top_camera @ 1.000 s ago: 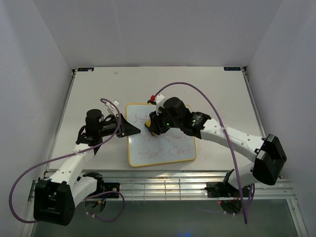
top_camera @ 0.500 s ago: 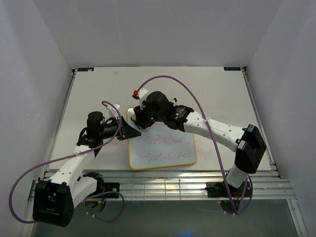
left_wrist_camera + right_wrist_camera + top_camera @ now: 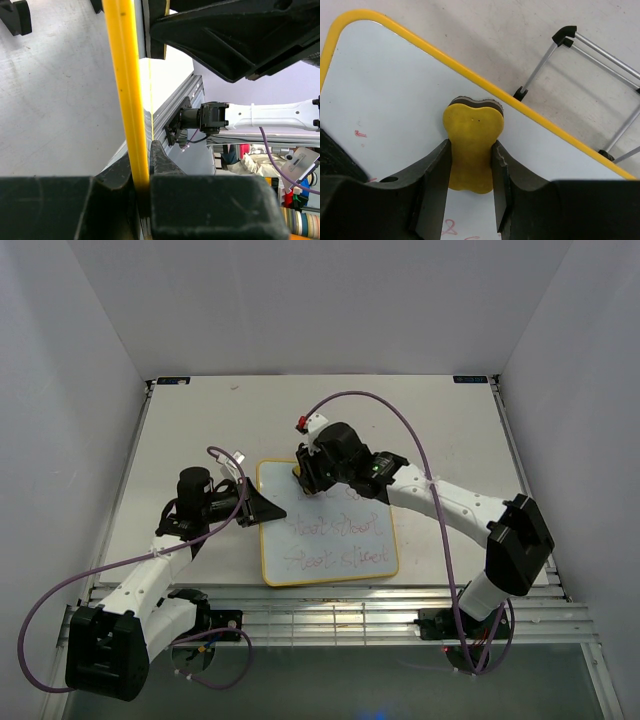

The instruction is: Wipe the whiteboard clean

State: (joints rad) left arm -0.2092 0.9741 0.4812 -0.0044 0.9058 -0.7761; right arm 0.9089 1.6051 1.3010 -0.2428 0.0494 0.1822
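Bright even light, soft shadows, blurred wrist-view foregrounds

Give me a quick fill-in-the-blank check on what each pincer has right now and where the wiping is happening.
1. The right pincer is shut on a yellow ___.
2. The left pincer is shut on the whiteboard's thin ___ frame.
3. In the top view, the right pincer is at the board's ___ edge (near or far).

Missing words: eraser; yellow; far.
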